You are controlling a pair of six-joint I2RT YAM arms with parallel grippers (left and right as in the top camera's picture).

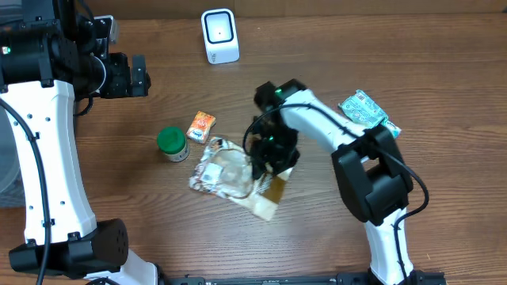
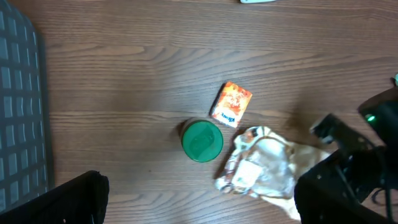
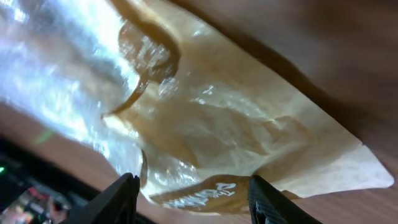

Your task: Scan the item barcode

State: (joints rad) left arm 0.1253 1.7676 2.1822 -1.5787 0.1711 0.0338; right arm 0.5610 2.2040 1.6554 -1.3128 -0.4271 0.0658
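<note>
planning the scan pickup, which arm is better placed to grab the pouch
Right: the right gripper is down on the pouch, fingers either side of its edge; the left gripper hangs open, far from it.

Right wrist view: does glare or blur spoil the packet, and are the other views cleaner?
Right wrist: heavy glare whitens the upper-left clear film of the packet; all soft at close range. Overhead: even light, motion blur and mild shine on the packet. Left wrist: sharp, little glare, but the right arm covers the right end of the packet.

pouch (image 3: 236, 118) | cut off left (blurred) | teal packet (image 1: 363, 108) | part-hidden by right arm (image 1: 325, 123)
</note>
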